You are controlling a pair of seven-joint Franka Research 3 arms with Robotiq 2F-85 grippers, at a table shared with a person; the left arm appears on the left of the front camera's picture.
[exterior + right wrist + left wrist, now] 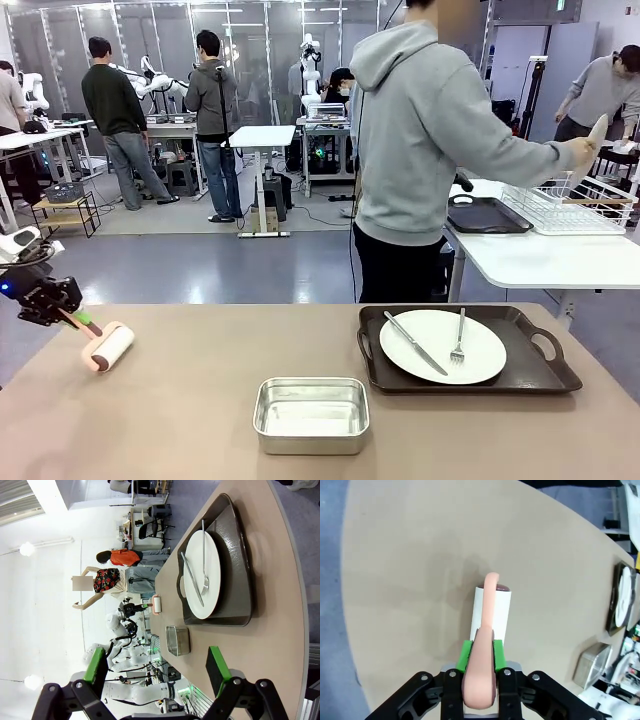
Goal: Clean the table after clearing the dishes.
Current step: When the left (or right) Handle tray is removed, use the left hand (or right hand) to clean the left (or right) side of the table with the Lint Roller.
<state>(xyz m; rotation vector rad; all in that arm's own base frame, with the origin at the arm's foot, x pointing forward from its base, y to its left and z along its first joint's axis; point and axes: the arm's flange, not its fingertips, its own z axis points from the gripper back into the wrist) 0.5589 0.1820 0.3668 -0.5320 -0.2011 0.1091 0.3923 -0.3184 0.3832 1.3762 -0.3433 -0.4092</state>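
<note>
On the tan table [200, 360], the left gripper [481, 652] pinches a pink-handled lint roller [501, 611], its roll near the left edge. The right gripper [156, 669] gapes wide, empty. One plate [442, 346] with cutlery sits on its tray [545, 378] at the right, so clearing looks unfinished. Next, that tray needs removing before rolling there.

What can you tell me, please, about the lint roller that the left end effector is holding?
The lint roller has a white cylindrical roll and a smooth salmon-pink handle, plastic by its look, which curves over one end of the roll to its axle. The left end effector is shut on the handle, a green pad on either side. The roller slopes down from the end effector to the left part of the table, where its roll appears to rest on the tan top.
</note>
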